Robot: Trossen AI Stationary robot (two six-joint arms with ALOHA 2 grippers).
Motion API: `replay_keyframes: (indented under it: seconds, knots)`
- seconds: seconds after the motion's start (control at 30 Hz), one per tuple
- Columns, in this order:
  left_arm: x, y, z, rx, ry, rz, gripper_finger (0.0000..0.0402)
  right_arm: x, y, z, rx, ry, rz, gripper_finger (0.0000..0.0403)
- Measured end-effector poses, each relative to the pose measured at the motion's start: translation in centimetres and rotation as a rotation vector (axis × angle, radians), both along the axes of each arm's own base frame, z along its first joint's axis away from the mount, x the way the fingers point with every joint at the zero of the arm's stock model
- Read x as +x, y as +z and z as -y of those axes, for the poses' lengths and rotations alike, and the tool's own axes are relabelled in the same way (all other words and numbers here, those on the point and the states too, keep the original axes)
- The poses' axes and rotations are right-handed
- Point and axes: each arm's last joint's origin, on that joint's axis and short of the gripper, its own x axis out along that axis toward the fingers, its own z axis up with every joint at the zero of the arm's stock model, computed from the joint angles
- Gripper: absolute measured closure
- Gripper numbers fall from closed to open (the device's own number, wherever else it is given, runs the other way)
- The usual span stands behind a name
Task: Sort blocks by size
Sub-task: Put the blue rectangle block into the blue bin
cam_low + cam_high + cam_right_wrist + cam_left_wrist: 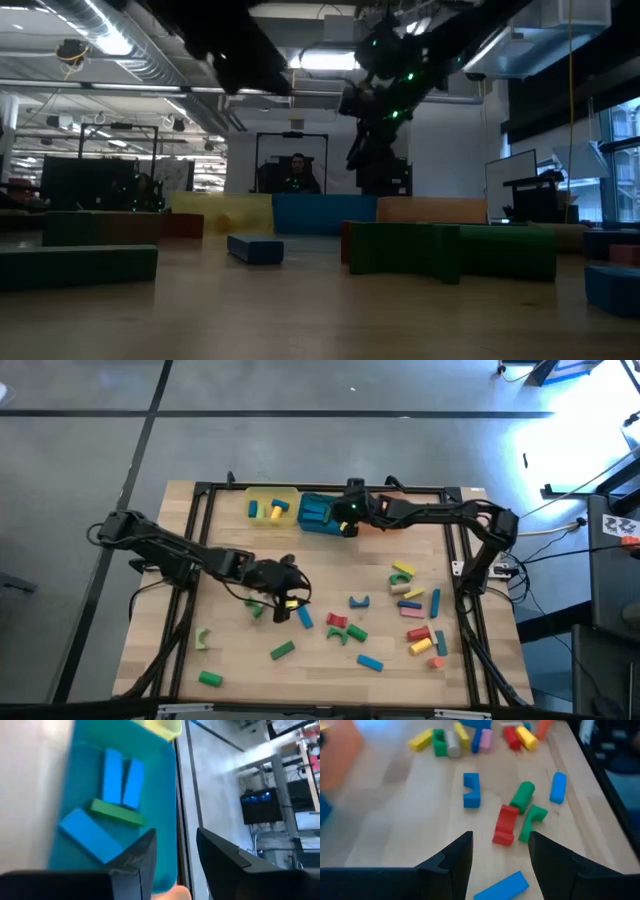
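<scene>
While right gripper (172,857) hovers spread, empty:
teal tray (160,795): three blue blocks (112,775), one green bar (117,813)
yellow tray (270,495): blue blocks, a pale green piece, a yellow piece
left gripper (500,852): spread, empty

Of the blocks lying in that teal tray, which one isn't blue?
The green bar in the teal tray. It is thin and lies across the ends of two blue blocks, with a third blue block on its other side.

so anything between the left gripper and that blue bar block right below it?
Nothing visible. The left gripper hangs open over the bare wooden table, and the blue bar block lies just below the gap between its fingers. The red arch block and green arch block lie farther ahead, clear of it.
</scene>
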Motion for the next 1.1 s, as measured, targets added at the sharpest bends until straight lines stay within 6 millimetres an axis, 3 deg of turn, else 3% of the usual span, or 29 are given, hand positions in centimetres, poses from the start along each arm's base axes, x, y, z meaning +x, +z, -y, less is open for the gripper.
replay_keyframes:
  seconds: [0.3,0.6,0.83,1.1]
  knots:
    - [1.3,-4.1,-0.3,0.114,-0.279,-0.154,0.023,-4.0,6.6,-4.1,0.105,0.058,0.092,0.026]
    - [2.3,-8.4,-0.2,0.28,-0.443,-0.259,0.023,-9.2,12.1,-8.6,0.423,0.205,0.298,0.026]
    - [2.4,-9.5,-0.1,0.293,-0.487,-0.286,0.023,-11.2,14.0,-11.7,0.708,0.316,0.398,0.026]
    - [2.5,-9.8,-0.1,0.373,-0.571,-0.27,0.023,-11.1,14.0,-14.9,0.85,0.424,0.355,0.026]
